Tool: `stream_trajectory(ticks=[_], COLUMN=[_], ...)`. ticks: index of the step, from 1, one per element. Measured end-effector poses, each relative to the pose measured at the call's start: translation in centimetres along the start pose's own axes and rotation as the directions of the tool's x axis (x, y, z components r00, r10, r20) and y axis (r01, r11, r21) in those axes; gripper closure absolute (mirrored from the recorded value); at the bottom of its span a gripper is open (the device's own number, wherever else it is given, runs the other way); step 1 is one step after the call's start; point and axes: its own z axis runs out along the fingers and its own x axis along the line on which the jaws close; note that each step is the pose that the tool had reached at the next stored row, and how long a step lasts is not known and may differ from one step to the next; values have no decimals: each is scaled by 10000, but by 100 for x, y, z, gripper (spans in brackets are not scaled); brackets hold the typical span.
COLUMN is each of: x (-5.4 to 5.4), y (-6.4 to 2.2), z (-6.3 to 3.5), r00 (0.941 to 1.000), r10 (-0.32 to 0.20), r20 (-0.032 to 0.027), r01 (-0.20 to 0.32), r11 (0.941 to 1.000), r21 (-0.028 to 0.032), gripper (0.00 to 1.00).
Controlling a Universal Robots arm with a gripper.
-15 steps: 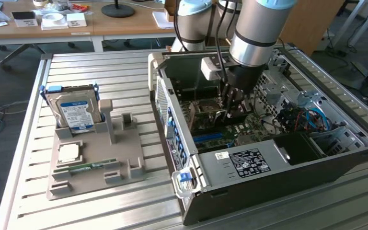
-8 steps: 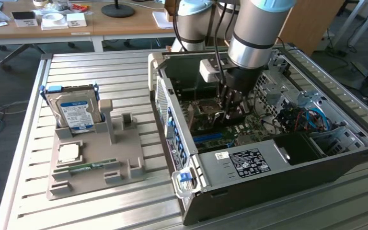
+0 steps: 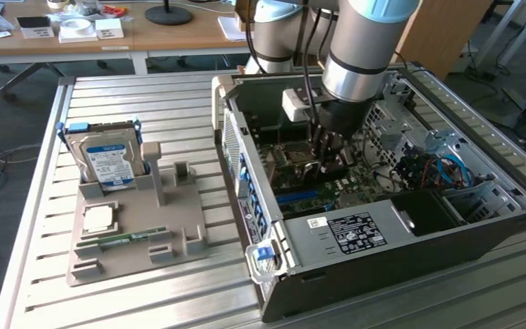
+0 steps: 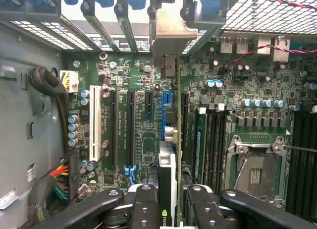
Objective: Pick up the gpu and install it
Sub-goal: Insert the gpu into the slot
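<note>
Starting with the exterior view: arm [image 3: 364, 41] reaches straight down into the open pc case [image 3: 382, 274], which lies on its side on the slatted table [image 3: 181, 295], on the exterior view's right. gripper [image 3: 330, 156] is low inside the case, just over the motherboard [image 3: 336, 186]. On the exterior view's left, well apart from the case, is the grey fixture [image 3: 135, 264]. hard drive [image 3: 107, 161] stands upright at its far end, cpu chip [image 3: 98, 218] lies flat mid-way, green memory stick [image 3: 121, 240] lies nearer.

Wrist view: gpu [image 4: 167, 182] sits edge-on between the two black fingers [image 4: 143, 209], pinched from both sides. Jaws are part-way closed, no gap to the card. Its silver bracket [image 4: 171, 38] is up against the case's rear slot openings. Card runs over the board between the black expansion slots [image 4: 130, 125] and the memory slots [image 4: 213, 140]. white slot [image 4: 95, 122] is beyond the black ones, apart from the card. cpu socket [image 4: 255, 172] is past the memory slots. Can't tell whether the card's edge connector is seated or just above the board.
</note>
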Motion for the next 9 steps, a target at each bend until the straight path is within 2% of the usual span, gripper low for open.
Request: stream_trajectory(ticks=[9], x=[-9], y=[37], z=[14], r00=[10000], r10=[-1], r20=[-4], r01=[1], r11=[10000], r21=[-2], gripper=[73])
